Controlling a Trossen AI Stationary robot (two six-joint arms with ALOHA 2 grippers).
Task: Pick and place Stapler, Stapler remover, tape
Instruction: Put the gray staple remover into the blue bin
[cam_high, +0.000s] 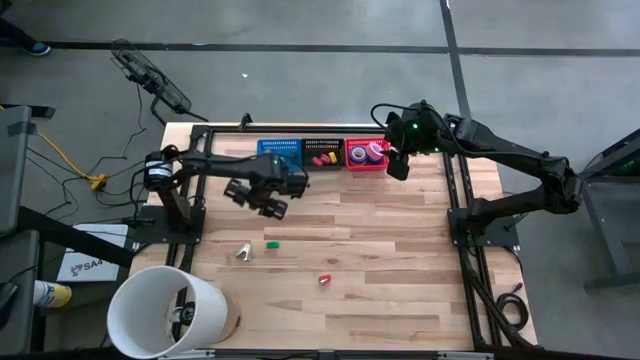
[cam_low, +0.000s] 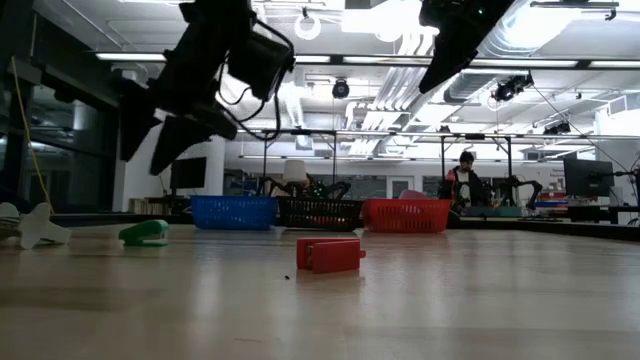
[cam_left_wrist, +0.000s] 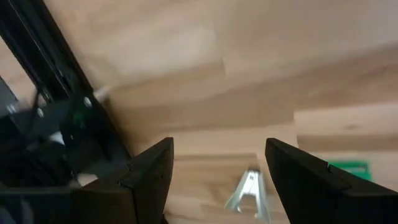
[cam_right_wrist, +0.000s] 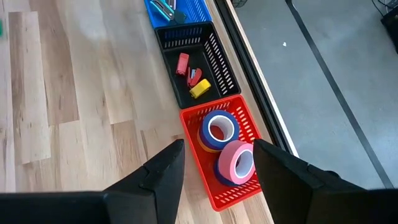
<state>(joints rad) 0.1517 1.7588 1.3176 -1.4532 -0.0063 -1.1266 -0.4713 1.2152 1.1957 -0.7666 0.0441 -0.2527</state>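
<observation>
My left gripper (cam_high: 262, 199) (cam_left_wrist: 219, 146) hangs open above the table's middle left, short of the baskets. Below and ahead of it lie a silver staple remover (cam_left_wrist: 249, 193) (cam_high: 243, 252) and a small green stapler (cam_high: 272, 242) (cam_low: 145, 232). A small red stapler (cam_high: 325, 280) (cam_low: 330, 254) lies nearer the near edge. My right gripper (cam_high: 398, 166) (cam_right_wrist: 219, 144) is open and empty above the red basket (cam_right_wrist: 202, 165). That basket holds the tape: a blue roll (cam_right_wrist: 217, 127) on a yellow one, and a pink roll (cam_right_wrist: 236, 163) on a purple one.
Along the far edge stand a blue basket (cam_high: 280, 150) with staple removers, a black basket (cam_high: 320, 152) with small red and yellow staplers, and the red basket. A big white cylinder (cam_high: 165, 310) sits at the near left corner. A person (cam_low: 462, 180) stands far behind the table.
</observation>
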